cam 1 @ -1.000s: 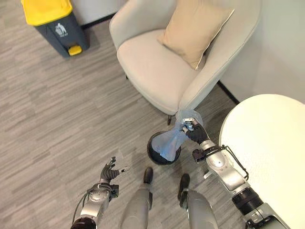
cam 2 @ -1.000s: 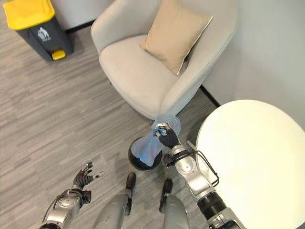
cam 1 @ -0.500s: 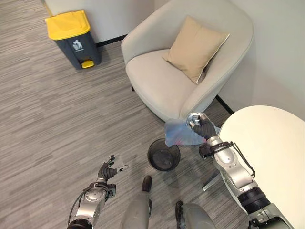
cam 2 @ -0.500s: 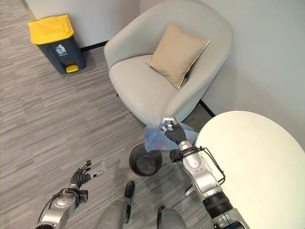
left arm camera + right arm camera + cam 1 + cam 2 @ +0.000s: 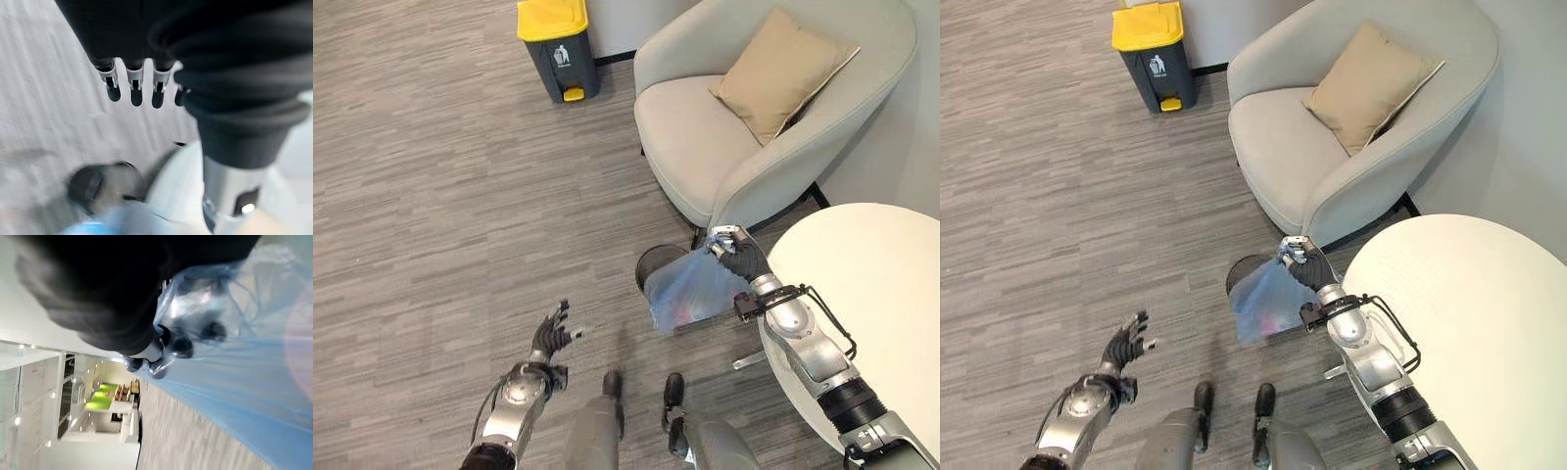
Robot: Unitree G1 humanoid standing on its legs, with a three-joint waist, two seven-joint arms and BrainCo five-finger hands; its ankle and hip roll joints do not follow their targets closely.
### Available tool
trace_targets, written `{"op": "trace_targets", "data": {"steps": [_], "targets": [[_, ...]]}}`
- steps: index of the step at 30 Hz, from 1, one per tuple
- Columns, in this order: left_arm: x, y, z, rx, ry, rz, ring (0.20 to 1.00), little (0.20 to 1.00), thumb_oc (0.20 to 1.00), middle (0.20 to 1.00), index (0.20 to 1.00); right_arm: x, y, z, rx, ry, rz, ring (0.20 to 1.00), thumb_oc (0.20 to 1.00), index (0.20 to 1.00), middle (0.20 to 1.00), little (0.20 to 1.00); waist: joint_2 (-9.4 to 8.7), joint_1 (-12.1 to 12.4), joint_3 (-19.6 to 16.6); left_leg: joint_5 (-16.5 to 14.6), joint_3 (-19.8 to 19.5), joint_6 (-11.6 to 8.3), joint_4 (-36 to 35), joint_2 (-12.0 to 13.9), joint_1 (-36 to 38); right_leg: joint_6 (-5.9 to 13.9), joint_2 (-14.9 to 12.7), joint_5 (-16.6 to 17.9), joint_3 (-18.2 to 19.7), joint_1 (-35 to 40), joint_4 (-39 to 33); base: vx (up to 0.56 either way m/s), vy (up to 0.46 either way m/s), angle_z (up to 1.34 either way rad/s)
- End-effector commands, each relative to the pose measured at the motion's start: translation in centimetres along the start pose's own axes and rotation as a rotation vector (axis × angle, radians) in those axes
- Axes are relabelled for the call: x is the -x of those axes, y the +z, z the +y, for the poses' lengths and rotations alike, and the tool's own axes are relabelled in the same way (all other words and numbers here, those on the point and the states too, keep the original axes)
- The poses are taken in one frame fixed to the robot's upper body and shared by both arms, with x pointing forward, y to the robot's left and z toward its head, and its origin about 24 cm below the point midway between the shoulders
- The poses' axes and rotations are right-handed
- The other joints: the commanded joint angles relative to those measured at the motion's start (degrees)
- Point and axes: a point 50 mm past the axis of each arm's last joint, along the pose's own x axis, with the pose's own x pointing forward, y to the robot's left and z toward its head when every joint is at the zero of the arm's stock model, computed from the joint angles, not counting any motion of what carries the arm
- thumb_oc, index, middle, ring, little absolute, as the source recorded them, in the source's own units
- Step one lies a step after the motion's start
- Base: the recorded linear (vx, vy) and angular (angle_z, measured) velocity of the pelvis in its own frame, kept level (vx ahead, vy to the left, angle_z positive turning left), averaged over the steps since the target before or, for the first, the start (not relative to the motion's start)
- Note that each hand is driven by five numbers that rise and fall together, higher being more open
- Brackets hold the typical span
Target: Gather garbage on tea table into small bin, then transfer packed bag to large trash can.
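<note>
Bag [image 5: 690,291] beneath gripping right hand [image 5: 738,255]

Office lounge corner — beige armchair [image 5: 773,117] with cushion [image 5: 781,73], round white table [image 5: 871,294], grey carpet [image 5: 431,196], yellow-lidded bin [image 5: 556,47]

Beige armchair [image 5: 744,147] with tan cushion [image 5: 781,73]

Rt hand [image 5: 122,298] seen w/ fingers [image 5: 171,345] curled, clamped on gathered top of translucent blue bag [image 5: 234,377]. Bag film is stretched taut away from grip. Grey floor [image 5: 195,450] noted beyond.
</note>
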Motion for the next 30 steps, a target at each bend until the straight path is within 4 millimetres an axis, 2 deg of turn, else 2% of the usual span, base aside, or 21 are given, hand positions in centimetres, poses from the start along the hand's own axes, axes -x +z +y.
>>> {"op": "trace_targets", "data": {"steps": [1, 5, 8, 14, 16, 19, 23, 27, 30], "targets": [[0.2, 2.6, 0.0, -0.075, -0.075, -0.145, 1.000, 1.000, 1.000, 1.000, 1.000, -0.3, 3.3, -0.3, -0.097, -0.017, -0.185, 0.200, 0.200, 0.200, 0.200, 0.200, -1.68, -0.6, -4.1, 1.3, -0.5, 3.37, -9.2, -3.4, 0.7, 9.14, -3.2, -7.4, 1.2, 5.7, -3.9, 0.02, 0.087, 0.28], [0.0, 5.6, -1.8, -0.178, -0.216, -0.272, 1.000, 1.000, 1.000, 1.000, 1.000, -0.4, 3.8, 0.1, -0.109, 0.040, -0.208, 0.200, 0.200, 0.200, 0.200, 0.200, -2.05, -1.2, -6.0, 1.9, 0.5, 3.62, -13.3, -4.0, 3.3, 9.92, -4.1, -6.9, 1.1, 5.8, -3.8, 0.03, 0.117, 0.21], [0.0, 7.7, -3.8, -0.236, -0.328, -0.366, 1.000, 1.000, 1.000, 1.000, 1.000, -0.5, 4.4, 1.4, -0.101, 0.127, -0.226, 0.200, 0.200, 0.200, 0.200, 0.200, -2.71, -1.7, -7.3, 1.9, 1.8, 3.98, -15.6, -4.1, 5.9, 10.53, -4.4, -6.8, 1.9, 6.6, -3.6, 0.05, 0.074, -0.43], [-0.1, 9.1, -6.1, -0.253, -0.413, -0.421, 1.000, 1.000, 1.000, 1.000, 1.000, -0.9, 4.8, 3.3, -0.098, 0.223, -0.234, 0.200, 0.200, 0.200, 0.200, 0.200, -3.06, -2.4, -9.0, 1.8, 2.9, 4.46, -17.9, -4.2, 9.0, 11.01, -4.4, -6.7, 3.0, 7.8, -3.7, 0.05, 0.033, -0.14], [-0.4, 9.6, -7.7, -0.267, -0.446, -0.440, 1.000, 1.000, 1.000, 1.000, 1.000, -1.4, 5.6, 4.7, -0.105, 0.276, -0.262, 0.200, 0.200, 0.200, 0.200, 0.200, -3.08, -2.8, -9.7, 1.7, 3.5, 4.65, -18.7, -4.3, 10.2, 11.11, -4.4, -6.6, 3.6, 8.4, -4.0, 0.05, 0.029, -0.11], [-1.2, 9.6, -8.9, -0.309, -0.440, -0.427, 1.000, 1.000, 1.000, 1.000, 1.000, -2.5, 7.4, 6.6, -0.127, 0.333, -0.321, 0.200, 0.200, 0.200, 0.200, 0.200, -3.13, -2.8, -10.1, 1.7, 3.8, 4.88, -19.5, -4.3, 11.6, 11.08, -4.2, -6.5, 4.3, 9.1, -4.3, 0.06, 0.017, -0.16], [-1.8, 9.1, -8.8, -0.402, -0.360, -0.417, 1.000, 1.000, 1.000, 1.000, 1.000, -3.2, 9.6, 7.5, -0.159, 0.351, -0.400, 0.200, 0.200, 0.200, 0.200, 0.200, -3.36, -2.5, -10.5, 1.5, 4.1, 5.00, -19.8, -4.2, 12.5, 11.02, -4.1, -6.5, 4.5, 9.8, -4.6, 0.04, 0.005, -0.03], [-1.9, 6.5, -8.1, -0.498, -0.250, -0.348, 1.000, 1.000, 1.000, 1.000, 1.000, -3.2, 14.5, 9.0, -0.266, 0.400, -0.587, 0.200, 0.200, 0.200, 0.200, 0.200, -4.48, -1.2, -11.4, 1.1, 3.9, 5.02, -19.9, -4.0, 13.4, 10.91, -4.0, -6.5, 4.5, 11.0, -5.3, 0.06, -0.013, -0.01], [-2.0, 6.3, -8.9, -0.493, -0.258, -0.336, 1.000, 1.000, 1.000, 1.000, 1.000, -2.6, 16.2, 10.6, -0.386, 0.481, -0.634, 0.200, 0.200, 0.200, 0.200, 0.200, -4.85, -0.7, -11.8, 1.1, 3.8, 5.05, -19.9, -4.0, 13.6, 10.83, -4.0, -6.6, 4.4, 11.4, -5.5, 0.03, 0.002, 0.03]]}}
